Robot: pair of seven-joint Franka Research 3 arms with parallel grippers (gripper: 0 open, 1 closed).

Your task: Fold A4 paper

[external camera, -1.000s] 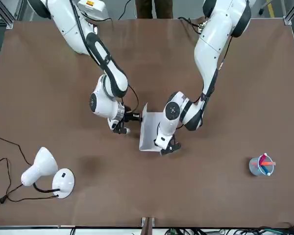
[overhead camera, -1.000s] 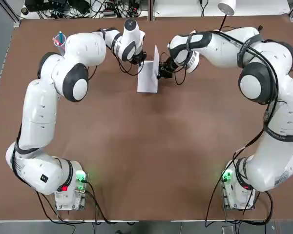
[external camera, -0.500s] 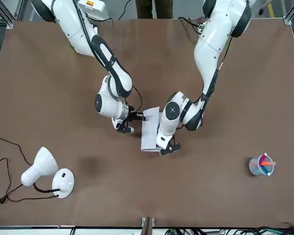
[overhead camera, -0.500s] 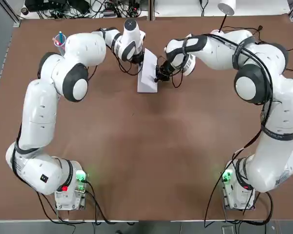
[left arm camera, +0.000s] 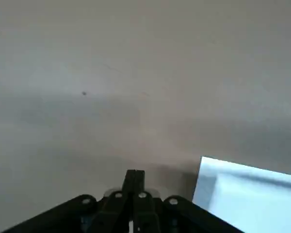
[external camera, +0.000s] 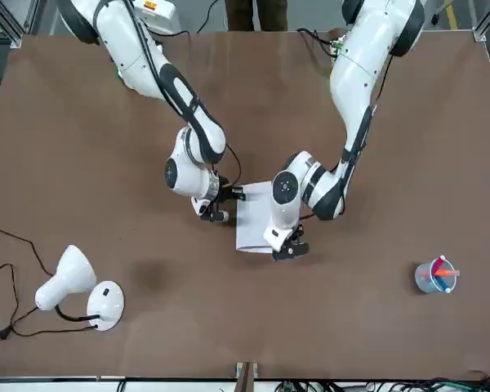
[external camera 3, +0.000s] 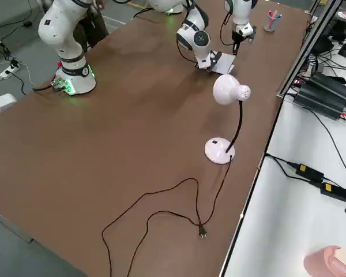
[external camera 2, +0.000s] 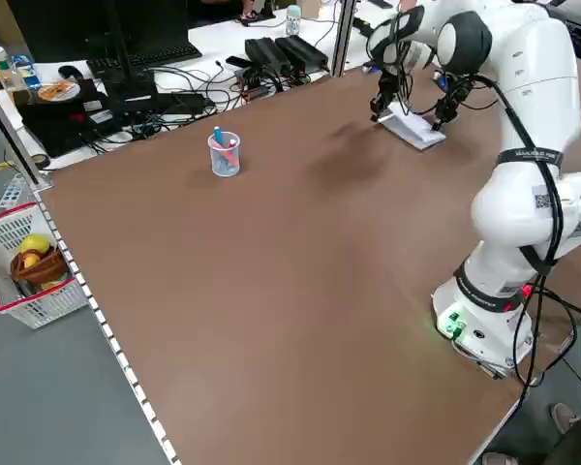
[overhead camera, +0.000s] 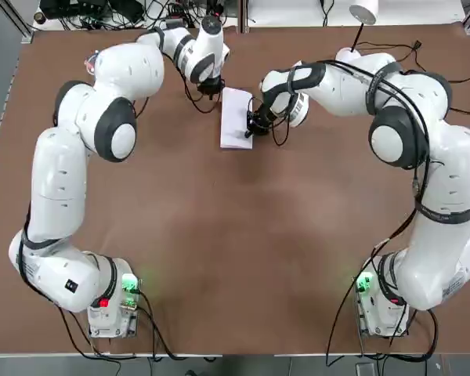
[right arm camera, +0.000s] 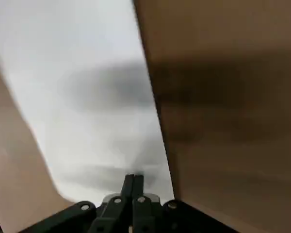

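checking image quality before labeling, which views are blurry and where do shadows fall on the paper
Right wrist view: the paper is soft and out of focus, with a dark blurred shadow band across it and the table. Left wrist view: table hazy, paper corner smeared. Top and front views: sharp, evenly lit, only faint shadows by the sheet.

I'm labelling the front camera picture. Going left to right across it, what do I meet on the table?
Lamp → right gripper → A4 paper → left gripper → cup of pens.
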